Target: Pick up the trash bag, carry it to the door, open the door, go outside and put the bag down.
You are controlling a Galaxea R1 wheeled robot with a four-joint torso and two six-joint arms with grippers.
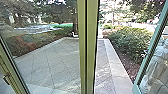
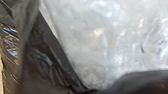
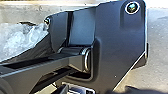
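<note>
Near the left fingers I see the trash bag (image 2: 47, 65); whether they pinch it, I cannot tell. The door (image 1: 92, 47) is reached and, I judge, opened; going outside and putting down remain.

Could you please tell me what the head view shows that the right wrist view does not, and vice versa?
Head view: a greenish upright between panes or openings, likely part of the door, with bushes bordering the paved path and trees beyond.

Right wrist view: pale crumpled plastic against dark plastic, apparently the trash bag, plus the robot's own dark plate and jointed bar.

Both: grey ground. The whitish shape at the head view's right is too unclear to match with the bag.
</note>
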